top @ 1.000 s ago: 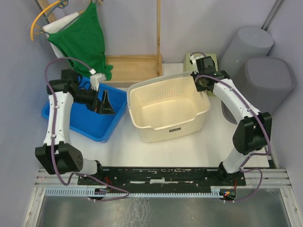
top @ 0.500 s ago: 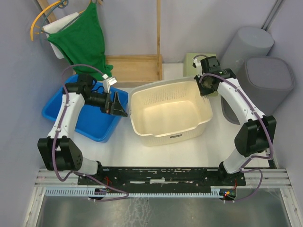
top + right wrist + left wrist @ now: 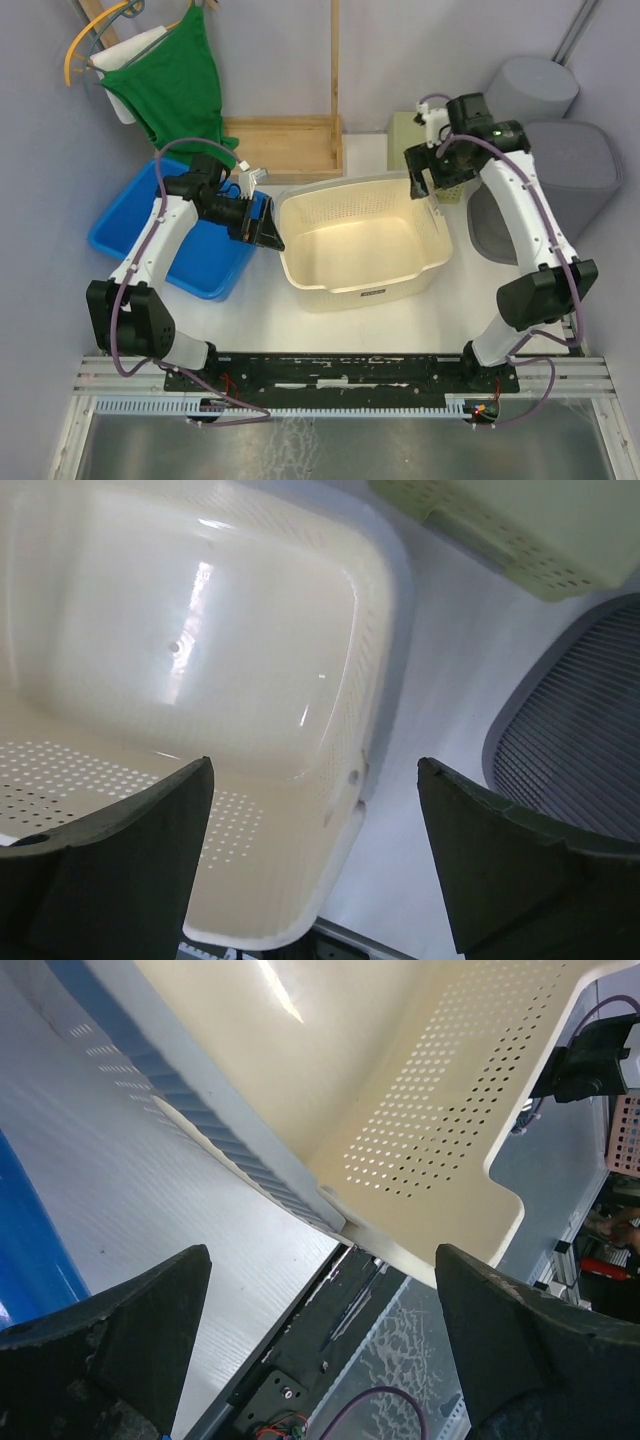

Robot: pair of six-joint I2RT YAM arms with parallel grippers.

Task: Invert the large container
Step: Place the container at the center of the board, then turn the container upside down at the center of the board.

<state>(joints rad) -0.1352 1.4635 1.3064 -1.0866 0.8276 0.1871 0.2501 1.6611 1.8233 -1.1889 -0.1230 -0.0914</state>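
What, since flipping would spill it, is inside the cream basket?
Nothing shows inside the cream basket: its glossy floor is bare in the top and right wrist views. Only the far right corner, under the right gripper, is covered.

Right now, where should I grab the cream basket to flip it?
On the cream basket, grip the overhanging rim at opposite ends, left gripper from the left, right gripper from the right. It stands upright with sloping walls; probably only the rim fits between open jaws.

The left black two-finger claw (image 3: 265, 232) is spread wide and aimed toward 3 o'clock. The right black two-finger claw (image 3: 424, 186) is likewise spread, angled toward 7 o'clock.
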